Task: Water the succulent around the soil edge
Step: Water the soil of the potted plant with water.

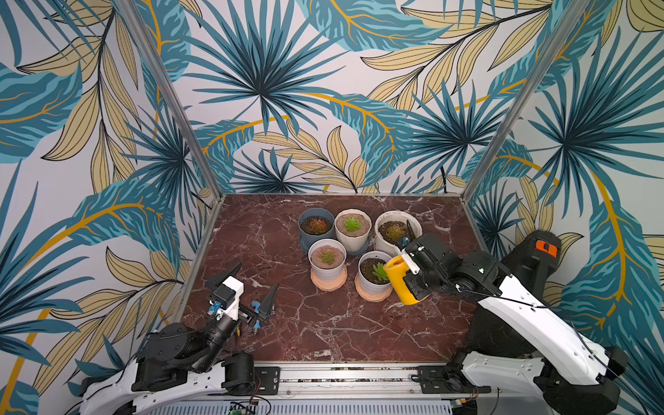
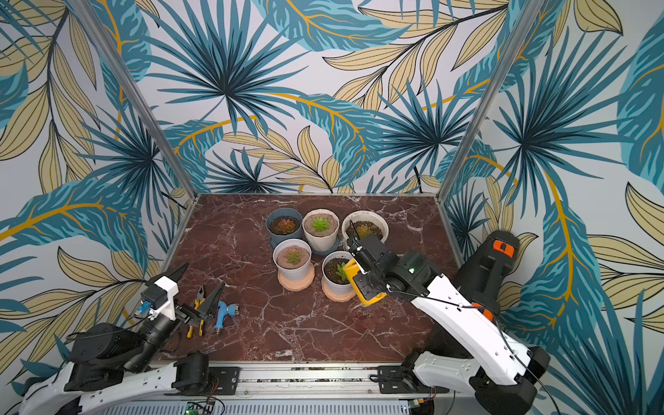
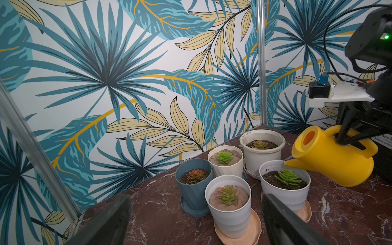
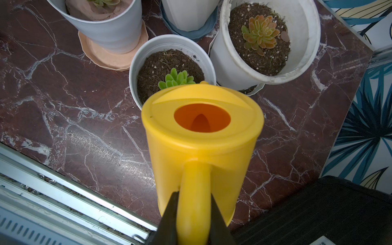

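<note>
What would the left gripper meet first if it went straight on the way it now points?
Probably the white plastic pot with pale brown soil, on a peach saucer: the left wrist view shows it between the open left gripper's fingers. Height is unclear; the gripper might pass above it.

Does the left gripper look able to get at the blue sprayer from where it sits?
Probably yes: the left gripper is open and empty, and the sprayer lies right beside it, with only the pliers close by.

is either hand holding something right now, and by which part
The right hand grips the yellow watering can by its handle, one finger on each side. The left hand is open and holds nothing.
</note>
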You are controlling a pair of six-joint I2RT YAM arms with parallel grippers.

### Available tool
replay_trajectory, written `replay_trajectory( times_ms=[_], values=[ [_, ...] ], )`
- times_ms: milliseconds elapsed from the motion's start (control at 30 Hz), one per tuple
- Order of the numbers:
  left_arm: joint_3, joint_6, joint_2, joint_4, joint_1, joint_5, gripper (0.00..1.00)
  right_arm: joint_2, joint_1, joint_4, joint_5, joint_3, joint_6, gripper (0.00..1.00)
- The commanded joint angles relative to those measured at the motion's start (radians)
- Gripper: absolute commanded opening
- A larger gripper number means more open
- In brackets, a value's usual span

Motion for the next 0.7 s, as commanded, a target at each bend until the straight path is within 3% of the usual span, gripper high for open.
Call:
replay_trajectory(
  times_ms=[0,667],
  values=[
    [-0.011,0.005,0.008,0.013,0.006,0.008,1.00,-0.024,-0.003,-0.039,0.003,0.032,0.021,0.00],
    [-0.010,-0.001,0.008,0.010,0.008,0.012,1.00,-0.083,-0.004,-0.095,-0.076,0.008,0.053,0.00]
  ],
)
